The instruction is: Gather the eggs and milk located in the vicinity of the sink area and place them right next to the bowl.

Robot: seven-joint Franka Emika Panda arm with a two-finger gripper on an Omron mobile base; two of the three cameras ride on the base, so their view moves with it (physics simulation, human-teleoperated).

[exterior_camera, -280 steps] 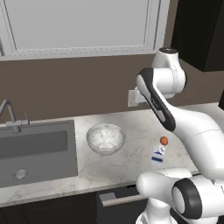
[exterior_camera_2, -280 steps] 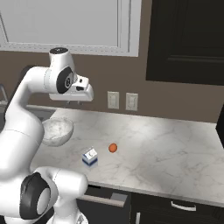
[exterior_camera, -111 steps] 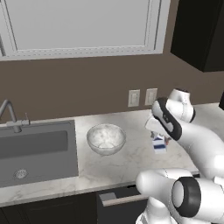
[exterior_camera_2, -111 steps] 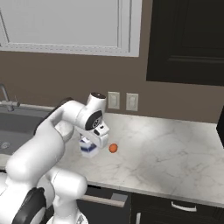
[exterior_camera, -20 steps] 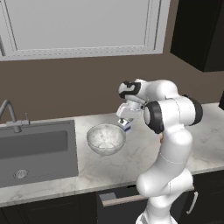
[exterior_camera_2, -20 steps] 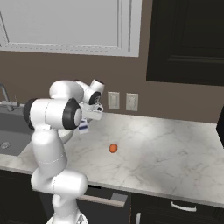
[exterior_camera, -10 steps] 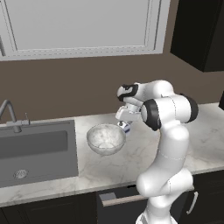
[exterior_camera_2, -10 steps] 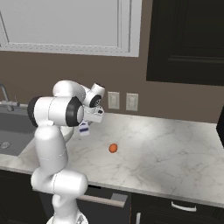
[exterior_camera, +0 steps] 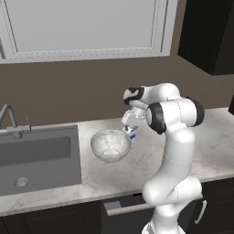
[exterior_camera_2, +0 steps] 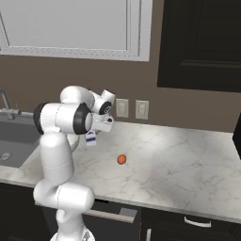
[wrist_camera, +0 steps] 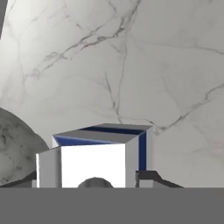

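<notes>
The milk (exterior_camera: 132, 133), a small white carton with a blue band, hangs just above the counter with my gripper (exterior_camera: 129, 129) shut on it. It is close to the right rim of the clear glass bowl (exterior_camera: 110, 145). In the hand view the milk (wrist_camera: 94, 159) sits between my dark fingertips (wrist_camera: 148, 177), and the bowl (wrist_camera: 13, 148) curves in at the left. From the right base view the milk (exterior_camera_2: 91, 138) dangles under the gripper (exterior_camera_2: 96, 130). One orange-brown egg (exterior_camera_2: 122, 159) lies alone on the marble to the right of the arm.
The dark grey sink (exterior_camera: 32, 155) with its round drain and curved faucet (exterior_camera: 9, 119) lies left of the bowl. Two wall outlets (exterior_camera_2: 132, 109) sit on the brown backsplash. Marble counter (exterior_camera_2: 188, 160) stretches away to the right.
The hand with the milk has sunk slightly toward the counter beside the bowl. Bowl and egg have not moved.
</notes>
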